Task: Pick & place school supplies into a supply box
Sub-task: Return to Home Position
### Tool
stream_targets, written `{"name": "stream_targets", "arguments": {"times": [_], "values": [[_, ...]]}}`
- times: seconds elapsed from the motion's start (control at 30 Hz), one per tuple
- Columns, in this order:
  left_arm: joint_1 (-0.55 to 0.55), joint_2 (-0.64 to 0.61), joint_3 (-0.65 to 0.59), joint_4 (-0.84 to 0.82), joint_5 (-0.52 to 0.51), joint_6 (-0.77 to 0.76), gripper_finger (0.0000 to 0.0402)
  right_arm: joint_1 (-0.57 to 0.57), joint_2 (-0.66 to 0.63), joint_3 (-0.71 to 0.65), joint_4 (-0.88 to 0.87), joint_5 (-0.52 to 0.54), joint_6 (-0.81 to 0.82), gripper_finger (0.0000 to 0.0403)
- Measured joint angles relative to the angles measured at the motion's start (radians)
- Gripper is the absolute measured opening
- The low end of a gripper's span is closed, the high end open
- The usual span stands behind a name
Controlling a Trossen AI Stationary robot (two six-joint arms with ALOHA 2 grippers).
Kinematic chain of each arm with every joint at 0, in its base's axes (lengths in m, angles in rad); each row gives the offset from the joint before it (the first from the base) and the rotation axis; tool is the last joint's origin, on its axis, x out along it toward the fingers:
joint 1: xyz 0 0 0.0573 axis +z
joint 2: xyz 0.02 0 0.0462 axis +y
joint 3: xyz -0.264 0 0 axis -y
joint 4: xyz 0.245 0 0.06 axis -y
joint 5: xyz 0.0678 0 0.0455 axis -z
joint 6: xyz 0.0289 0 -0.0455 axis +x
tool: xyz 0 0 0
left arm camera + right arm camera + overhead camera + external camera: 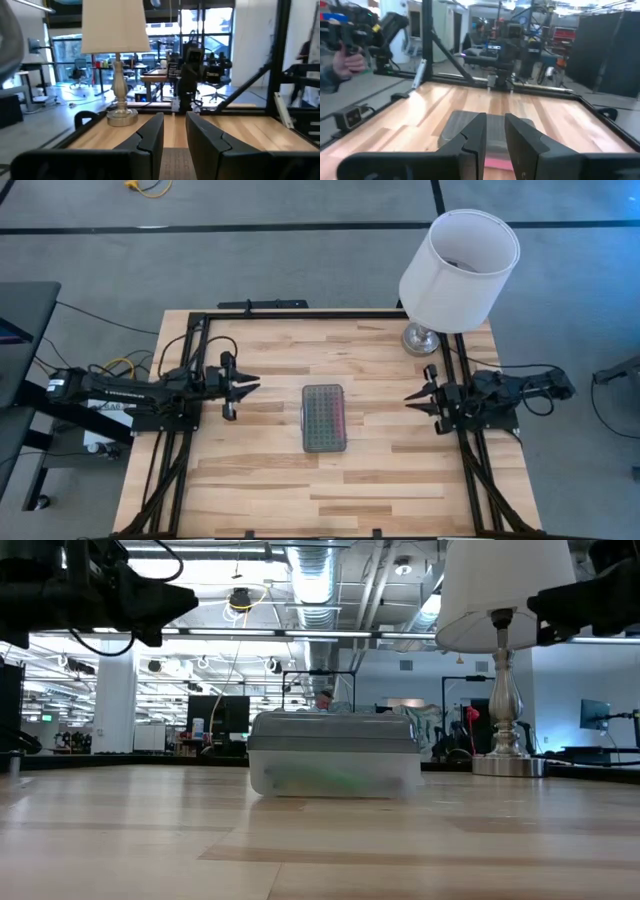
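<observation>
The supply box (324, 418) rests flat on the middle of the wooden table, its grey dotted lid (324, 405) down; it also shows in the low view (334, 755). The school supplies (325, 780) are only faint green and pink shapes behind the box's clear wall. My left gripper (256, 385) hangs above the table to the left of the box and points level at it, its fingers (150, 132) a narrow gap apart with nothing between them. My right gripper (408, 400) hangs likewise to the box's right, its fingers (475, 132) a little apart and empty.
A table lamp with a white shade (458, 268) stands on a silver foot (421, 338) at the far right corner. Black frame rails (300, 313) run along the table's far, left and right edges. A person's hand (345, 62) shows in the room beyond the table's near side.
</observation>
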Motion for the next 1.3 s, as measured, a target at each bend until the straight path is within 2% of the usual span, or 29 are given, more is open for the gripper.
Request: {"name": "stream_targets", "arguments": {"times": [0.1,0.43,0.67,0.83,1.07,1.3], "values": [[0.0,-0.001,0.0,-0.005,0.022,0.0,0.0077,-0.04,0.0,-0.01,0.003,-0.089,0.003,0.0065],[-0.005,-0.025,0.0,-0.041,-0.004,0.025,0.0077,-0.2,0.0,-0.024,-0.005,-0.166,-0.005,0.0065],[-0.058,-0.199,0.0,-0.106,-0.007,0.088,0.0077,-0.242,0.0,-0.032,0.008,-0.194,-0.031,0.0065],[-0.075,-0.351,0.0,-0.298,-0.084,0.093,0.0077,-0.246,0.0,-0.032,0.005,-0.194,-0.046,0.0065],[-0.092,-0.552,0.0,-0.524,-0.087,0.076,0.0077,-0.246,0.0,-0.032,0.004,-0.193,-0.058,0.0065],[-0.106,-0.563,0.0,-0.578,-0.09,0.074,0.0077,-0.246,0.0,-0.032,0.002,-0.193,-0.069,0.0065]]}}
